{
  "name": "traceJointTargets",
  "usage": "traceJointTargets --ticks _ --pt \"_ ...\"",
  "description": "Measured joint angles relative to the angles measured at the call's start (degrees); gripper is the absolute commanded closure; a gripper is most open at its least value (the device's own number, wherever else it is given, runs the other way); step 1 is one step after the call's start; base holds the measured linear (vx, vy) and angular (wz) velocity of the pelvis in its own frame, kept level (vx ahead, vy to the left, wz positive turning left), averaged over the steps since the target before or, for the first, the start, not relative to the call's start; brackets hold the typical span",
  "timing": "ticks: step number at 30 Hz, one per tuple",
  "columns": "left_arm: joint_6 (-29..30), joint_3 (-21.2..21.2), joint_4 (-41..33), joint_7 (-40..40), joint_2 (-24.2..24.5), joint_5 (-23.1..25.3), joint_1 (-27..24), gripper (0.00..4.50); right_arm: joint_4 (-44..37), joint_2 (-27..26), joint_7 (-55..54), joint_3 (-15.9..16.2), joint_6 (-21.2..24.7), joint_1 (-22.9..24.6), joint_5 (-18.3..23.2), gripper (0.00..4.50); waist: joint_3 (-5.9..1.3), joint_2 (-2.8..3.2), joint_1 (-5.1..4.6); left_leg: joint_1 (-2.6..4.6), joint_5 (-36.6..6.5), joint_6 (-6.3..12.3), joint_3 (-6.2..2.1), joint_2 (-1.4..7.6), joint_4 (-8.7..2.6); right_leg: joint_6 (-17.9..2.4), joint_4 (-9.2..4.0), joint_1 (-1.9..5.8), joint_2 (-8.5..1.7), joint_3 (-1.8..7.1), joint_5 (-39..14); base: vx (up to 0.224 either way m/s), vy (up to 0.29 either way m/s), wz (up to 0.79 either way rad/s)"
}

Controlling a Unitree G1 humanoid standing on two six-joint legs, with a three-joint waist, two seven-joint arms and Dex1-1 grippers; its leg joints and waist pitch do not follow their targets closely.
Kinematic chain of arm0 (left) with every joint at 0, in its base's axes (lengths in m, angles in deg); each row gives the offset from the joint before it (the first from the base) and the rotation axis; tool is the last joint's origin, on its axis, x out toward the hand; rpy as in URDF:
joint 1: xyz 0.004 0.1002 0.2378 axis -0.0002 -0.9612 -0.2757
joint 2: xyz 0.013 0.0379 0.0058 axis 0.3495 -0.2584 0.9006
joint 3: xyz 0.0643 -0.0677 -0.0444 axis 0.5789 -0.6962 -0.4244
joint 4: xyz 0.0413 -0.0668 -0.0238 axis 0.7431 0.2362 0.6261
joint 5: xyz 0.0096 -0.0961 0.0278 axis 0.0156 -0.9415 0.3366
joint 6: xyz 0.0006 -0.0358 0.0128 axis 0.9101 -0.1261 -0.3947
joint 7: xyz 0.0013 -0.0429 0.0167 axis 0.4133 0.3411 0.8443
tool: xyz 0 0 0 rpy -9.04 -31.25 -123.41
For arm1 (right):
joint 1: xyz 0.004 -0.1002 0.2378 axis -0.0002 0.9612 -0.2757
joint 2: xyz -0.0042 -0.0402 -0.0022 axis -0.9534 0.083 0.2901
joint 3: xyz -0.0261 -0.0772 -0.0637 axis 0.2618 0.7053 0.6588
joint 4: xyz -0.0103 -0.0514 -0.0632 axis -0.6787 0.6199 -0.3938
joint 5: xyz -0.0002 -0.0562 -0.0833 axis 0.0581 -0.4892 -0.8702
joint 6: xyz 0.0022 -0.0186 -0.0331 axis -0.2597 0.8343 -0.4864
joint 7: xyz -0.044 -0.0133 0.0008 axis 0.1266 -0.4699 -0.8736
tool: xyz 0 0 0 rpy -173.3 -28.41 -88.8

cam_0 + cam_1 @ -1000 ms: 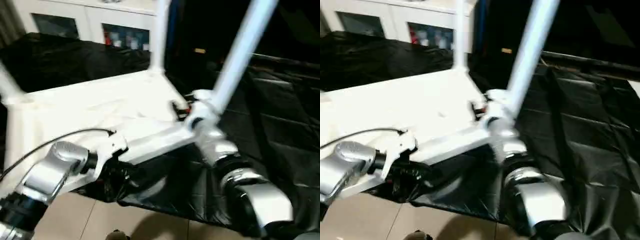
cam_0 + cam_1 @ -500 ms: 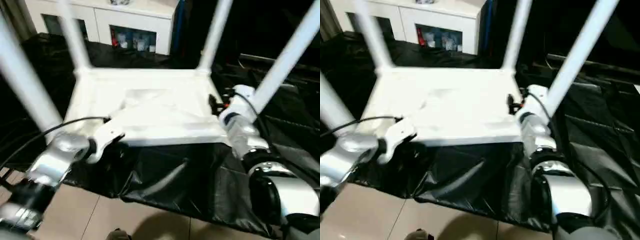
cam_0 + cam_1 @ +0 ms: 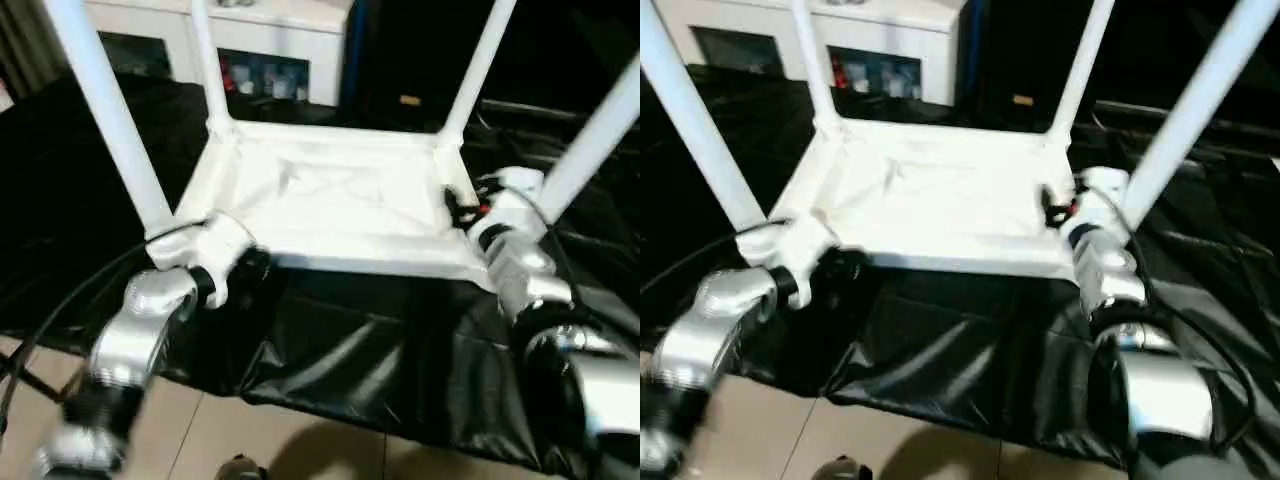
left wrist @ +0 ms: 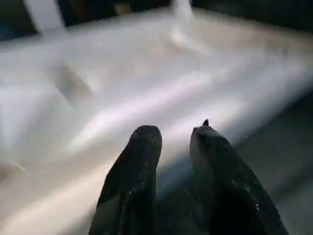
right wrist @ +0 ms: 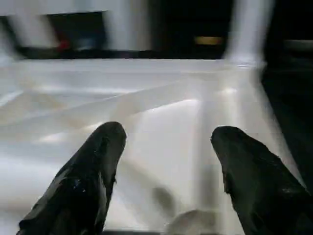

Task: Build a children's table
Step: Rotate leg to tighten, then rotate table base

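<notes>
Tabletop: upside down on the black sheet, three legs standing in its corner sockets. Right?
Wrong on the count. The left eye view shows four legs: near left, far left, far right, near right. The tabletop does lie upside down on the black sheet.

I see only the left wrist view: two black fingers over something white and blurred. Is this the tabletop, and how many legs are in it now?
Observer: Yes, it is the tabletop, lying upside down. Four legs stand in its corners: near left leg, far left leg, far right leg, near right leg.
Operator: Where on it is my left gripper?
Observer: The left gripper is at the near left corner, beside the base of the near left leg.
Operator: And the right gripper?
Observer: The right gripper is at the near right corner, open, with nothing between its fingers.
</notes>
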Motion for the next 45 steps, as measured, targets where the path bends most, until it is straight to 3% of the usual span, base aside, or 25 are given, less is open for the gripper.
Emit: traceJointTargets --ticks 6,9,14,20,24,25,28,34,37,45 --pt "-8.7 -8.17 -2.0 7.65 -1.95 -0.81 -5.97 2.37 -9.27 -2.23 4.0 2.27 -0.27 7.1 -0.5 0.71 -0.17 1.27 -0.65 0.0 -0.04 0.08 -0.02 0.04 0.01 0.0 -0.1 0.04 -0.07 0.04 0.0 0.0 0.0 0.0" --pt "-14.65 -11.41 -4.61 11.12 -4.81 -0.66 -11.76 2.13 -21.49 -3.39 5.84 4.47 1.92 14.42 1.06 0.42 -0.22 1.71 -0.68 0.01 -0.13 0.2 -0.07 0.07 -0.06 0.03 -0.36 0.16 -0.05 0.01 -0.02 0.0 0.0 0.0" --pt "-24.29 -11.85 -6.19 17.35 -7.9 2.71 -16.28 1.83 -35.7 -3.57 8.12 8.51 7.08 24.25 1.61 0.03 -0.16 2.18 -0.47 -0.1 -0.13 0.21 -0.13 0.05 -0.06 0.25 -0.66 0.21 -0.05 0.01 0.13 0.0 0.0 0.0" --pt "-27.15 -12.17 -7.67 24.11 -9.38 7.56 -17.52 1.35 -44.85 -2.53 8.06 9.2 12.83 29.68 1.68 0.0 -0.17 2.27 -0.92 -0.07 -0.13 0.21 -0.21 0.04 -0.06 0.6 -0.83 0.22 -0.03 0.11 0.12 0.0 0.0 0.0" --pt "-27.12 -14.23 -7.33 26.53 -10.13 7.46 -17.15 1.14 -50.22 -1.62 6.93 10.39 17.98 32.59 1.64 0.0 -0.18 2.26 -0.94 -0.04 -0.13 0.21 -0.21 0.05 -0.14 0.6 -0.84 0.2 0.01 0.11 0.14 0.0 0.0 0.0" --pt "-27.09 -14.83 -5.93 27.54 -9.75 7.18 -15.86 0.85 -51.44 -1.31 6.46 10.63 19.97 33.63 1.52 0.0 -0.18 2.26 -0.85 -0.03 -0.13 0.21 -0.19 0.04 -0.16 0.6 -0.83 0.2 0.01 0.11 0.14 0.0 0.0 0.0" --pt "-25.33 -16.75 -2.14 29.68 -7.3 7.13 -12.21 0.75 -52.1 -1.31 5.7 11.28 23.64 33.87 1.29 0.0 -0.18 2.26 -0.84 -0.04 -0.13 0.2 -0.22 0.01 -0.14 0.62 -0.83 0.18 0.04 0.12 0.14 0.0 0.0 0.0" --pt "-23.85 -19.21 1.2 30.82 -5.98 5.04 -8.93 0.37 -53.16 -0.78 5.34 11.26 25.87 33.81 0.56 0.0 -0.22 2.19 -0.82 -0.07 -0.16 0.26 -0.22 -0.07 -0.14 0.4 -0.89 0.19 -0.03 0.2 0.28 0.0 0.0 0.0" --pt "-23.77 -18.94 5.3 25.43 -4.52 1.97 -6.27 0.07 -53.12 -0.85 4.22 11.27 27.08 33.24 0.46 0.0 -0.22 2.17 -0.54 -0.07 -0.14 0.24 -0.16 -0.06 -0.15 0.41 -0.85 0.18 0.0 0.15 0.28 0.0 0.0 0.0" --pt "-20.6 -18.31 11.32 13.54 -1.48 -4.18 -1.79 0.07 -52.42 -1.06 1.72 11.16 29.34 32.69 -0.3 0.0 -0.23 2.14 -0.84 -0.02 -0.15 0.24 -0.14 -0.09 -0.13 0.39 -0.86 0.15 -0.06 0.31 0.37 0.0 0.0 0.0"
